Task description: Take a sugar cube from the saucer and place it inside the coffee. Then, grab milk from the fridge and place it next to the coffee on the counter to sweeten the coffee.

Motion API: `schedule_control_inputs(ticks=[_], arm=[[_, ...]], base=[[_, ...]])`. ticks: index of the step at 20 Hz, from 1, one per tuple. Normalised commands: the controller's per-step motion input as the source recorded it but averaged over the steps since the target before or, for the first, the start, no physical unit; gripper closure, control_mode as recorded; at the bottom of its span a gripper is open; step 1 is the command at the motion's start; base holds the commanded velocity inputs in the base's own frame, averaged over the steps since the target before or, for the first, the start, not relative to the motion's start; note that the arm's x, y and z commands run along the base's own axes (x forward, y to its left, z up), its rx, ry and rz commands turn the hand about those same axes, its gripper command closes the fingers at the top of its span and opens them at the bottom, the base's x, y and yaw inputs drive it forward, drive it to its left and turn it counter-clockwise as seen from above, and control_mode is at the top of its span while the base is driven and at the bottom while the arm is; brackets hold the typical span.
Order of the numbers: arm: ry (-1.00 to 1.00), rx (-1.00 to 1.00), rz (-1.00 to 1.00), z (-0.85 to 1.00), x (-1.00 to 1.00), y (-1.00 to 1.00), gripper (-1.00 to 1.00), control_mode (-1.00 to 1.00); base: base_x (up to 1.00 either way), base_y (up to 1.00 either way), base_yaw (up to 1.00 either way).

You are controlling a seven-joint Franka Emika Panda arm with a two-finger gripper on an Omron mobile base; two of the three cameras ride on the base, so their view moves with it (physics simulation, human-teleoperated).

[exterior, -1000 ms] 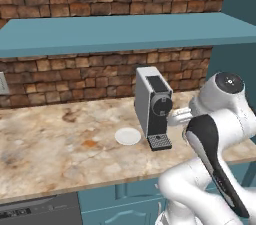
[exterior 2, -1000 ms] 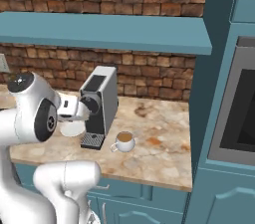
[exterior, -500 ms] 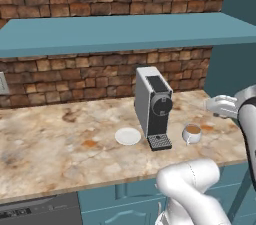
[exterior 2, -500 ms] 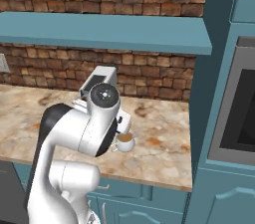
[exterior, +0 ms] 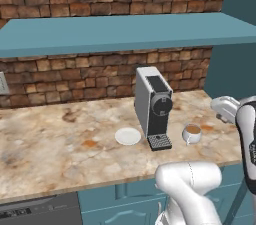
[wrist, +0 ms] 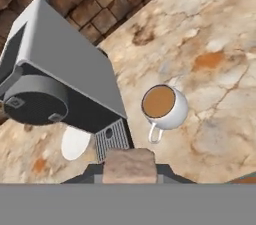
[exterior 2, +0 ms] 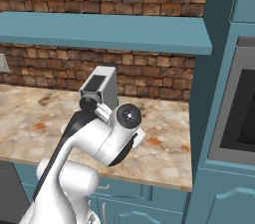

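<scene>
Sugar cube pinched in the gripper above the counter, short of the coffee.

The sugar cube (wrist: 129, 165), a tan-brown block, sits at the bottom of the hand view between the two dark finger tips of the gripper (wrist: 129, 169), whose jaws are clamped together on it. Beyond it in that view stands the coffee (wrist: 164, 106), a white cup with brown liquid and its handle turned toward the camera, resting on the beige marbled counter (wrist: 220, 94). Just beside the cup is the grey-and-black coffee machine (wrist: 60, 84), and on its other side lies the white saucer (wrist: 75, 143). From the left base view, the saucer (exterior: 128, 136) lies left of the machine (exterior: 153, 107) and the cup (exterior: 192, 133) right of it.
</scene>
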Motion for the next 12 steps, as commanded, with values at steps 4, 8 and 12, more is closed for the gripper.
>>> schedule_control_inputs(ticks=[4, 8, 12], arm=[[0.1, 0.28, -0.08, -0.33, 0.45, -0.16, 1.0, -1.0], [0.1, 0.26, 0.0, -0.36, 0.38, -0.02, 1.0, -1.0], [0.09, 0.1, 0.0, -0.36, 0.29, 0.0, 1.0, -1.0]], base=[[0.0, 0.0, 0.0], [0.0, 0.0, 0.0], [0.0, 0.0, 0.0]])
